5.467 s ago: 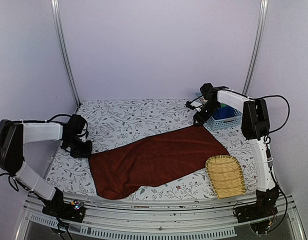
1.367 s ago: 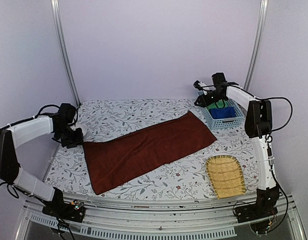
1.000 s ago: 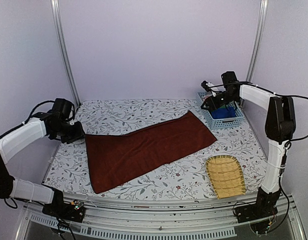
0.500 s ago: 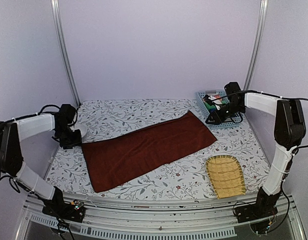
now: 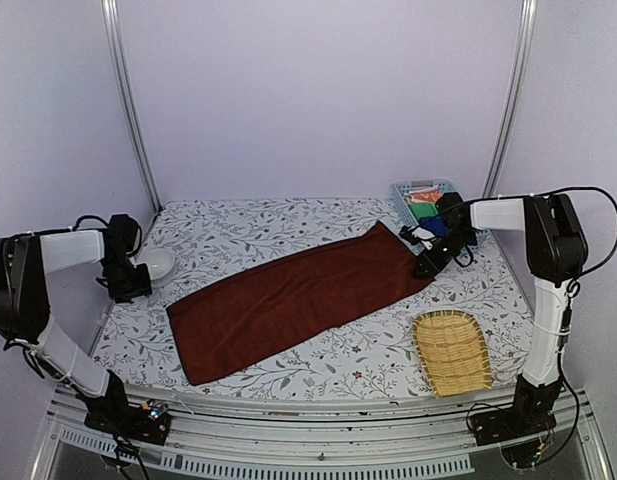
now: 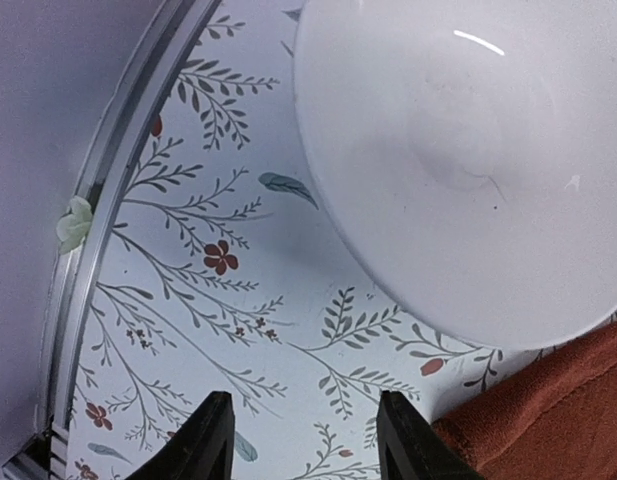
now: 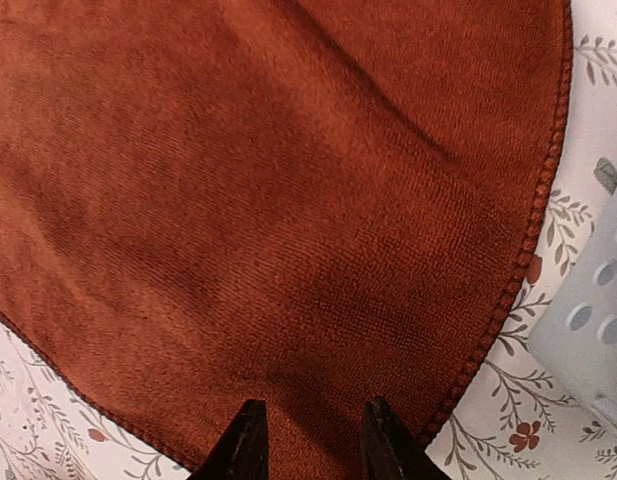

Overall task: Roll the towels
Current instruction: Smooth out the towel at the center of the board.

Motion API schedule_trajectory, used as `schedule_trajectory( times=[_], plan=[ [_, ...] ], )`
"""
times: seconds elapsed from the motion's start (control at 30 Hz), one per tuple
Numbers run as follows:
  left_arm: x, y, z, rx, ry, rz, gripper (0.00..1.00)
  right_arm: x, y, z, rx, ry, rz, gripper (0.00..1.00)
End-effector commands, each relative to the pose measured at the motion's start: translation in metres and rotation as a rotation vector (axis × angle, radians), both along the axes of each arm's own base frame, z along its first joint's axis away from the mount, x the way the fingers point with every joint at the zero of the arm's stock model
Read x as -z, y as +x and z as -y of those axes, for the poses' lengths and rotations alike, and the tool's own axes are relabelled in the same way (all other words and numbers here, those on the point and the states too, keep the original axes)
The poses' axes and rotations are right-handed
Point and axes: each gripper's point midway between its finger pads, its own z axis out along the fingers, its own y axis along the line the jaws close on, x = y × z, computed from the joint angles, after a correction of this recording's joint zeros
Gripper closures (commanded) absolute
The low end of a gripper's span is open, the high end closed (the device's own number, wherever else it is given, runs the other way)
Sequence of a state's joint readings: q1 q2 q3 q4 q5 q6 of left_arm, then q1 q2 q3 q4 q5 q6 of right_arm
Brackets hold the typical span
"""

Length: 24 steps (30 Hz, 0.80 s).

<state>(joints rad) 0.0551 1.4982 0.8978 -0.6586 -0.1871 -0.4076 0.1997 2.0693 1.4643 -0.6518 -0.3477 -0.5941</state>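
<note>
Floral-print table cover carries the dark reddish-brown terry towel, spread flat on a diagonal from near-left to far-right. Woven bamboo tray sits near-right, white bowl at the left edge. Right gripper is over the towel's far-right corner, jaws parted, gripping nothing. Left gripper is parted and empty beside the bowl.

The top view looks down from behind the arms over the whole bench. Both wrist views look closely down past their jaws. All three share the brown towel, beside the left jaws and under the right jaws.
</note>
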Motion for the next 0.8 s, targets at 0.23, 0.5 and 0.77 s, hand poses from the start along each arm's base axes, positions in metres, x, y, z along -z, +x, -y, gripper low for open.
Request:
schedule_trajectory(
  times=[0.23, 0.5, 0.77],
  plan=[
    [-0.082, 0.036, 0.074, 0.258, -0.165, 0.284, 0.61, 0.007, -0.012, 0.016, -0.008, -0.063, -0.026, 0.66],
    [-0.054, -0.049, 0.204, 0.472, -0.431, 0.014, 0.77, -0.006, -0.025, 0.016, -0.023, -0.055, -0.05, 0.64],
    [-0.008, -0.118, 0.221, 0.512, -0.467, -0.089, 0.89, -0.052, -0.011, 0.017, 0.004, -0.051, 0.078, 0.62]
  ],
)
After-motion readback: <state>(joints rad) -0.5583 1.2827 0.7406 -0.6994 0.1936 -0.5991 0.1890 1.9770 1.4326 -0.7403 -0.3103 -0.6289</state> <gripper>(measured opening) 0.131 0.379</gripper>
